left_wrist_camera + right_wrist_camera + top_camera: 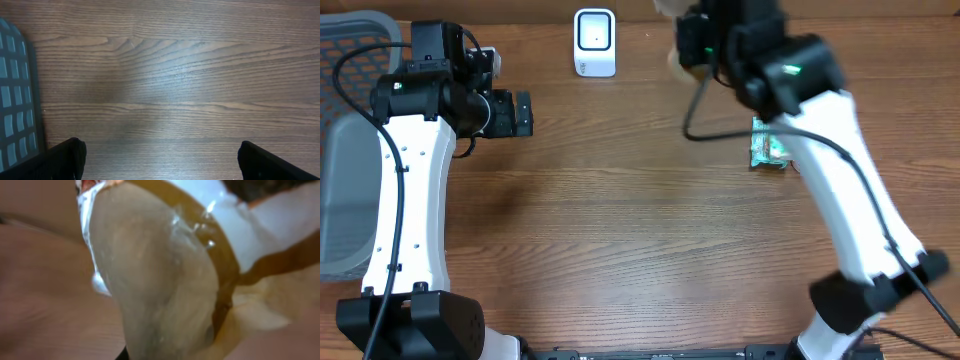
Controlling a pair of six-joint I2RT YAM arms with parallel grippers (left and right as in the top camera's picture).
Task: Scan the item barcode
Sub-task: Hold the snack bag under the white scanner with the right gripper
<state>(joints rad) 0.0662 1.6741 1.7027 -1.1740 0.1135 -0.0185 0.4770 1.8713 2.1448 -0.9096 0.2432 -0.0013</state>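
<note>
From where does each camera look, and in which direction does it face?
Overhead: above the brown wooden table, facing straight down; both white arms show, left gripper open.
Left wrist: on the left arm, facing down at table and grey mesh basket; two black fingertips show.
Right wrist: filled by a blurred glossy tan-and-white packet, close up.
Shared: overhead and left wrist both see the basket.

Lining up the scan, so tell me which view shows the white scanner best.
Overhead: the white scanner shows whole, at the far edge of the table. The left wrist view shows wood and a basket corner, no scanner; the right wrist view is filled by a blurred packet.
</note>
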